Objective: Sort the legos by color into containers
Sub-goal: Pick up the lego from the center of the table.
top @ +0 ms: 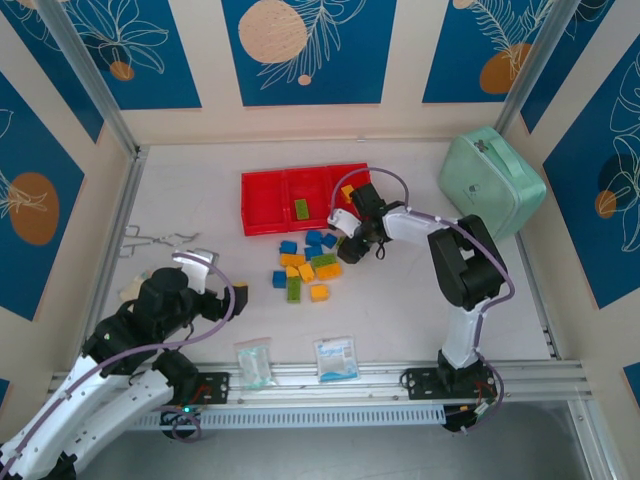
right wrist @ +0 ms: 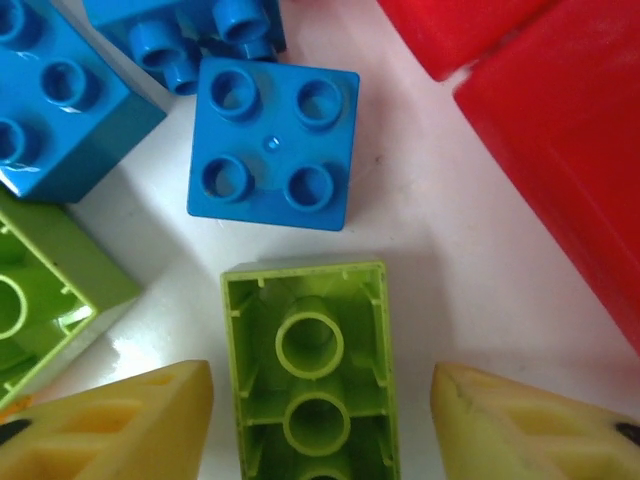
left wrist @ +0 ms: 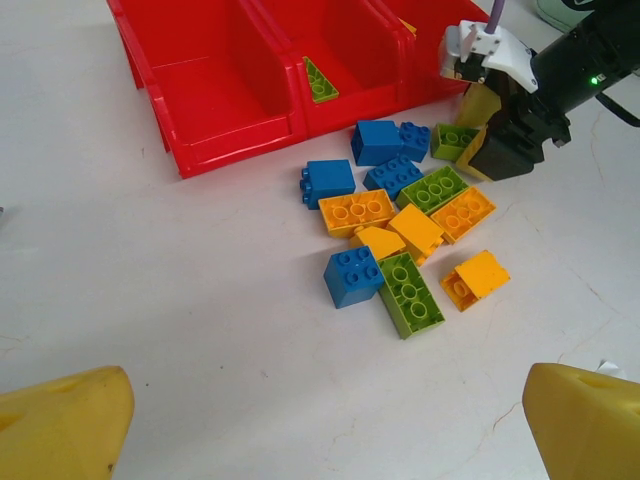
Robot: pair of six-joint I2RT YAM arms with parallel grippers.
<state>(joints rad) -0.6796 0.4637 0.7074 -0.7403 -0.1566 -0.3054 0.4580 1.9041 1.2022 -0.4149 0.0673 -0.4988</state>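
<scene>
Both fingers (right wrist: 120,420) of the right gripper (right wrist: 318,400) are spread astride a green brick (right wrist: 308,330), so it can be clamped. The left gripper (left wrist: 325,420) is held open, aside.

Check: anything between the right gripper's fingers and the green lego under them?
Nothing visible. The right gripper has open fingers either side of the upturned green lego, bare table in both gaps. The blue lego beyond lies apart.
</scene>
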